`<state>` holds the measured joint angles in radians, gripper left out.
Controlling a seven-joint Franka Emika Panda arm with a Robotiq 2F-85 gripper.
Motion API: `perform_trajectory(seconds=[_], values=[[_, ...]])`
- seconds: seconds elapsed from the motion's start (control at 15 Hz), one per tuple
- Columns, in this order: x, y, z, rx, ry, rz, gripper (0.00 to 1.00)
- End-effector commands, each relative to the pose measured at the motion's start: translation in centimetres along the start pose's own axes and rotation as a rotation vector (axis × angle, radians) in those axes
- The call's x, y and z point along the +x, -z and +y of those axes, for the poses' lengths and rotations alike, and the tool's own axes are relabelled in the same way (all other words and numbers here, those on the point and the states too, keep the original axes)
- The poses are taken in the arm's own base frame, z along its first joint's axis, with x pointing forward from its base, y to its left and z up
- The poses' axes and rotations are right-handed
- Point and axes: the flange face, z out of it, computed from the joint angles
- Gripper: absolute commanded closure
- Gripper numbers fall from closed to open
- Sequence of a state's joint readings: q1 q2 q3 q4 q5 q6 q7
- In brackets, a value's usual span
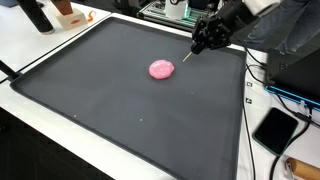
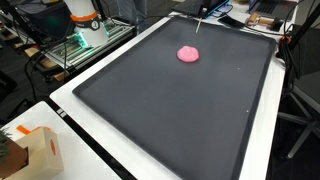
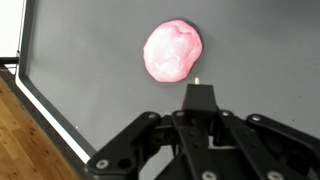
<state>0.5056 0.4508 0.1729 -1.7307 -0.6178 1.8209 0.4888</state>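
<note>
A flat pink blob of putty (image 1: 160,69) (image 2: 188,54) (image 3: 172,51) lies on a large dark mat (image 1: 100,90) (image 2: 170,110). My gripper (image 1: 208,38) (image 3: 201,100) hovers just beyond the blob, over the mat's far part. The jaws are shut on a thin stick (image 1: 188,57) (image 2: 201,22). The stick slants down toward the mat, and its tip ends a little short of the blob. In the wrist view only the stick's small pale tip (image 3: 197,80) shows past the black fingers, just below the blob. In an exterior view the gripper (image 2: 203,8) is mostly cut off at the top edge.
The mat has a raised black rim (image 3: 45,110) and sits on a white table (image 1: 30,55). A dark phone (image 1: 275,130) and cables (image 1: 255,75) lie beside it. A cardboard box (image 2: 35,150) stands at one corner, and an orange-and-white object (image 1: 68,14) at another.
</note>
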Motion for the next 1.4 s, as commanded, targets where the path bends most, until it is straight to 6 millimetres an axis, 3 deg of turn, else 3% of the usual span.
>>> perform_trajectory(seconds=[0.0, 0.53, 1.33], values=[[1.1, -0.8, -2.7, -0.114, -0.029, -0.019, 0.96], [2.0, -2.1, -6.0, -0.285, -0.135, -0.016, 0.96], [2.7, -3.7, -7.3, -0.370, -0.151, -0.068, 0.96]])
